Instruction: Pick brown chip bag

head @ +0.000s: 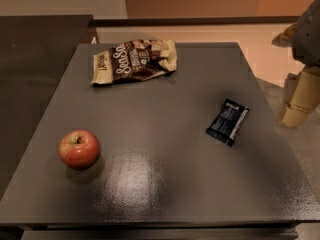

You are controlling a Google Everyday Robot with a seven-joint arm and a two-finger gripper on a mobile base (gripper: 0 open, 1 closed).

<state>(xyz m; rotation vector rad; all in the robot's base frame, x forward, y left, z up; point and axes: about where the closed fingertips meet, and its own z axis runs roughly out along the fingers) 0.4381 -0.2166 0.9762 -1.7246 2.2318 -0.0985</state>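
The brown chip bag point(134, 60) lies flat at the far left of the grey table point(165, 109). It is crinkled and dark brown, with cream ends and white script lettering. My gripper point(299, 101) hangs at the right edge of the view, beyond the table's right side. It is well away from the bag and holds nothing that I can see. Part of it is cut off by the edge of the view.
A red apple point(79, 148) sits at the near left of the table. A small black-and-silver packet point(228, 121) lies at the middle right. A darker counter point(35, 59) adjoins the table on the left. A wall runs behind it.
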